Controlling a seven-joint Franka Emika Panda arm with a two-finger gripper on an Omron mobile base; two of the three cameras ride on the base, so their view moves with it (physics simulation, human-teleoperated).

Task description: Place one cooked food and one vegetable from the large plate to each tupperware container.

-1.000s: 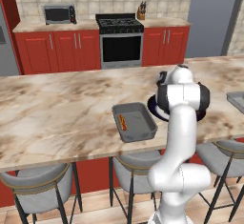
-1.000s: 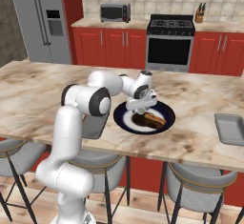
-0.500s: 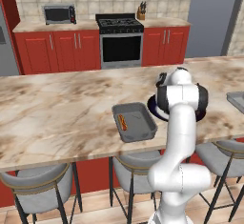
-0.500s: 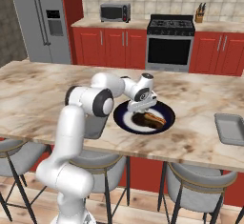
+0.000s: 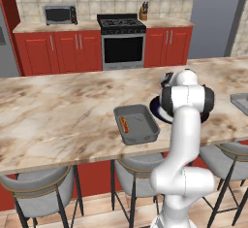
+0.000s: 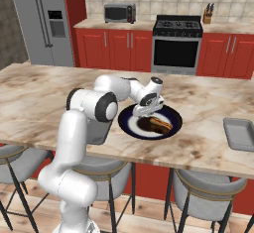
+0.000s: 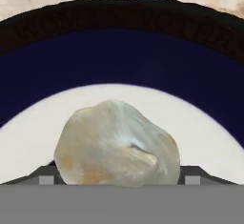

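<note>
Hand view puts a pale lumpy vegetable [image 7: 116, 144] on the large plate's [image 7: 119, 56] white ring, between my tool's [image 7: 116, 179] fingertips; whether they pinch it, I cannot tell.

White robot arm hides most of the wide navy-rimmed plate [image 5: 156, 109]; a grey rectangular tub [image 6: 240, 134] is cut off at the right edge.

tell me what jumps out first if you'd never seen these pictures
The white robot arm's tool is down over the wide round navy-rimmed plate on the marble counter, beside a brown cooked piece. In the hand view a pale, lumpy whitish food item sits between the open fingertips. One grey rectangular tub holds an orange piece.
</note>
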